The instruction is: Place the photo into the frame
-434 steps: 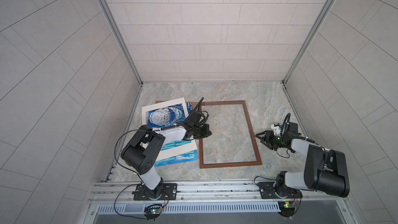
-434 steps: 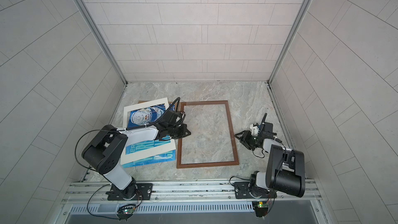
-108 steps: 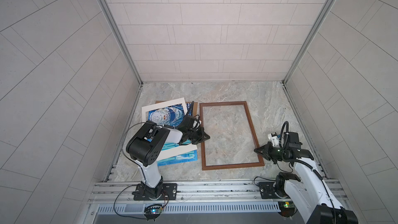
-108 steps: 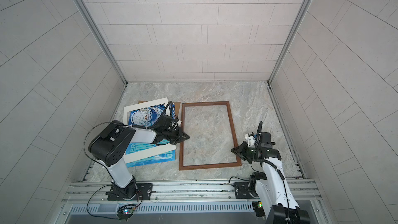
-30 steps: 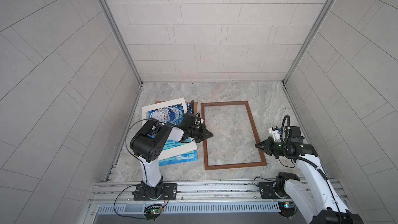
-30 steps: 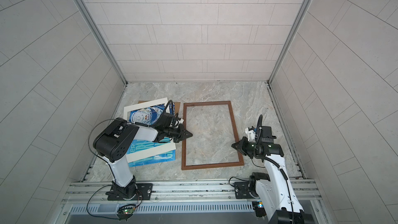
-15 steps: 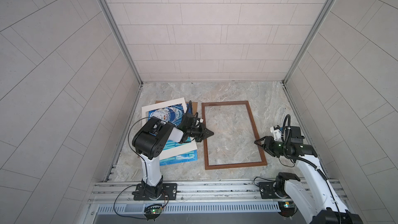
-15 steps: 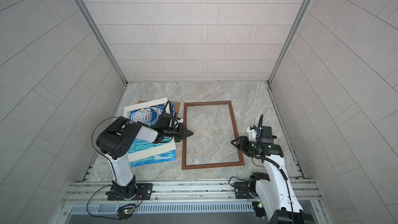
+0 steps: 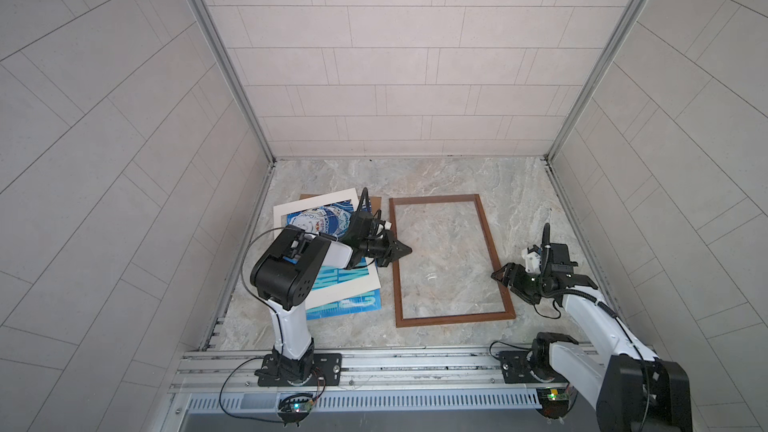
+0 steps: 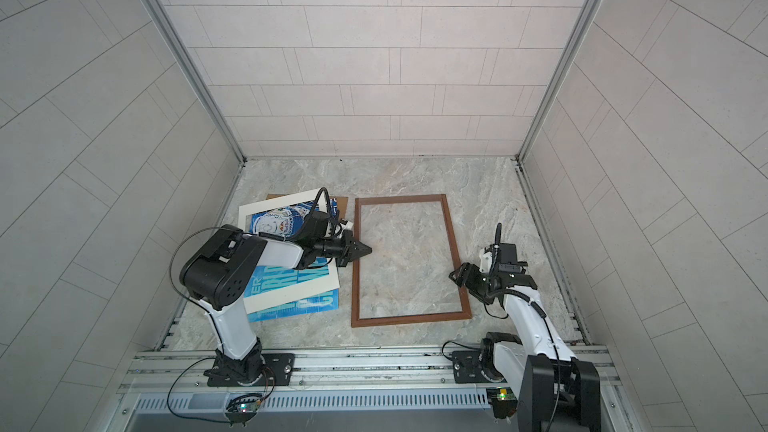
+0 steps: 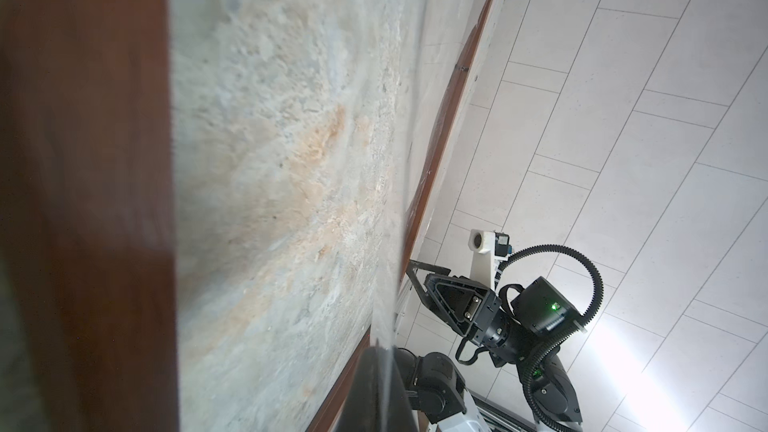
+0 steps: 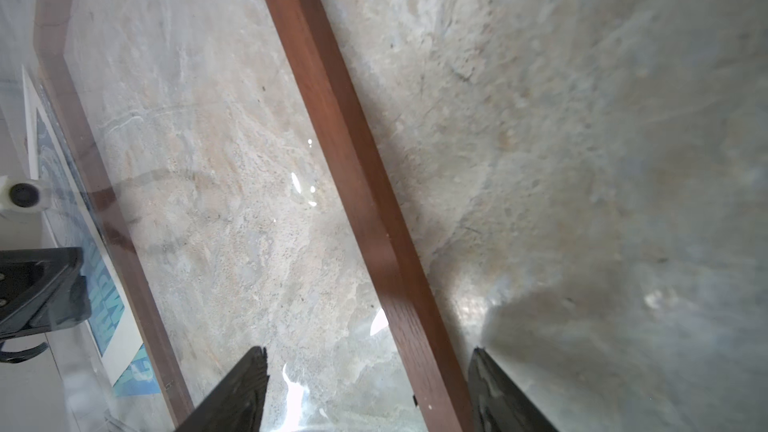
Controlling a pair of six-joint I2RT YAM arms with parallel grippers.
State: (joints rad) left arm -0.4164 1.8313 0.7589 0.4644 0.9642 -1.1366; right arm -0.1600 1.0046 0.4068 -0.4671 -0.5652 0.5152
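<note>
The frame (image 9: 457, 319) (image 10: 411, 318), a thin dark-brown rectangle, lies flat on the marble floor in both top views. A clear pane (image 9: 430, 278) (image 12: 297, 182) glints inside it. My left gripper (image 9: 406, 249) (image 10: 368, 249) (image 11: 384, 351) reaches over the frame's left side, shut on the pane's thin edge. My right gripper (image 9: 498, 278) (image 10: 455, 276) (image 12: 370, 351) is open at the frame's right side, and the moulding (image 12: 332, 118) runs between its fingers untouched. The blue photo (image 9: 345, 305) (image 10: 299, 307) lies left of the frame, mostly under a white mat.
The white mat border (image 9: 332, 289) (image 10: 291, 290) lies askew on the photo, under my left arm. A brown backing board (image 9: 376, 201) (image 10: 341, 201) peeks out behind them. Tiled walls close in the floor on three sides, and the arms' rail (image 9: 415, 363) runs along the front.
My right gripper has opened at the frame's right side, where it was shut a second ago. The left gripper stays shut in the same place, and the frame has hardly moved.
</note>
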